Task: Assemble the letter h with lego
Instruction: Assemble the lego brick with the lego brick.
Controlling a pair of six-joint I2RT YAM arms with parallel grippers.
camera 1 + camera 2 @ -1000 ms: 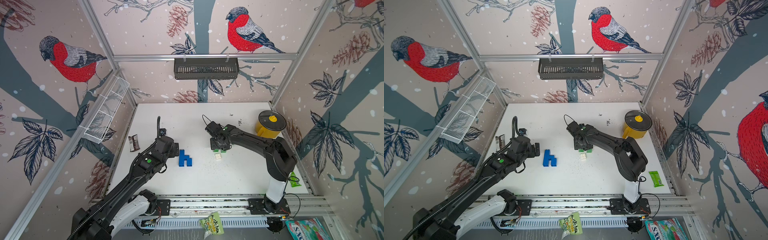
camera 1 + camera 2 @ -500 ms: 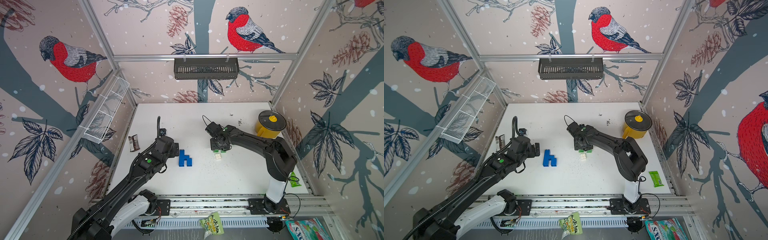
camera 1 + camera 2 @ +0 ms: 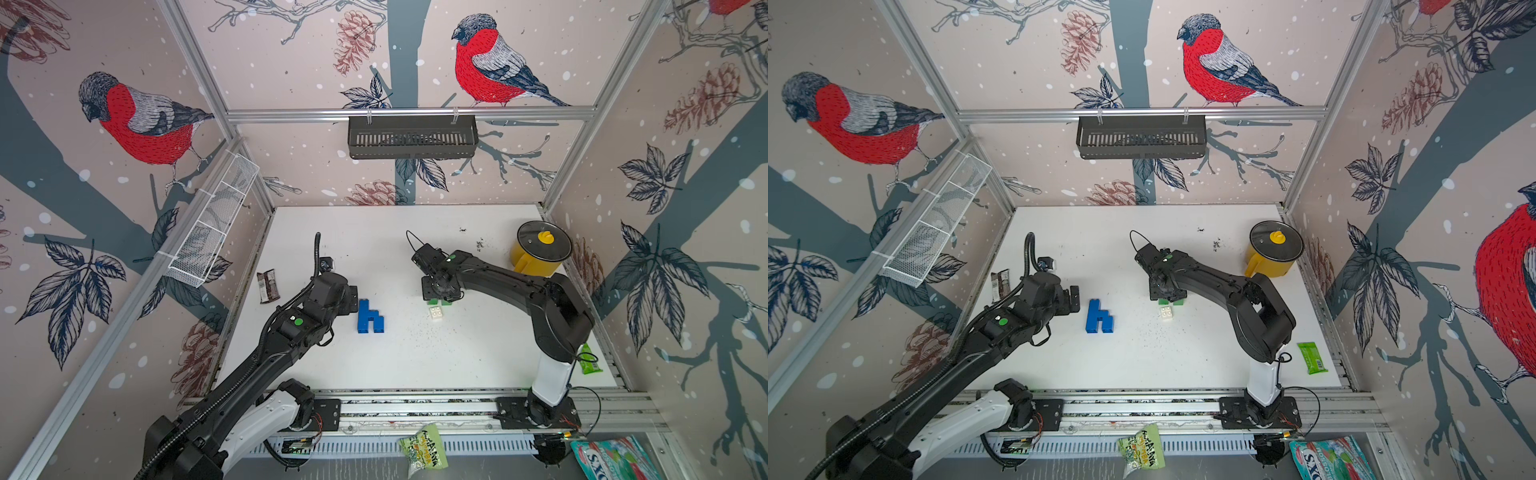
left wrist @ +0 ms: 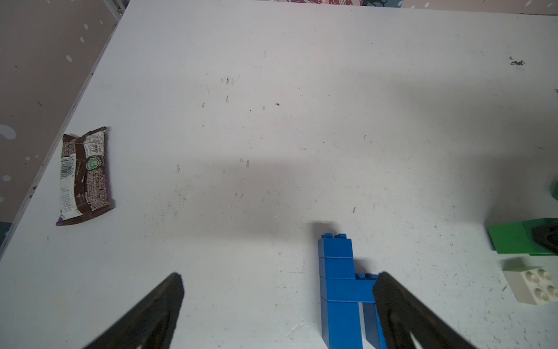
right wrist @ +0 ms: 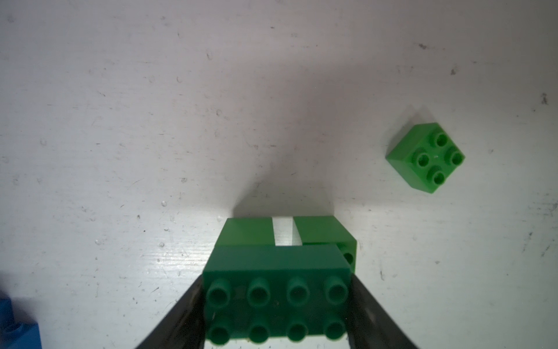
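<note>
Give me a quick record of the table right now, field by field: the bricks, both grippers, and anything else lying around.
blue bricks: joined into an h, lying flat on the table
left gripper: open, close to the h, holding nothing
right gripper: closed on a long green brick
under that brick: two green bricks with a gap between them
loose bricks: white brick, green cube
other items: yellow pot, brown snack bar, green packet
</note>
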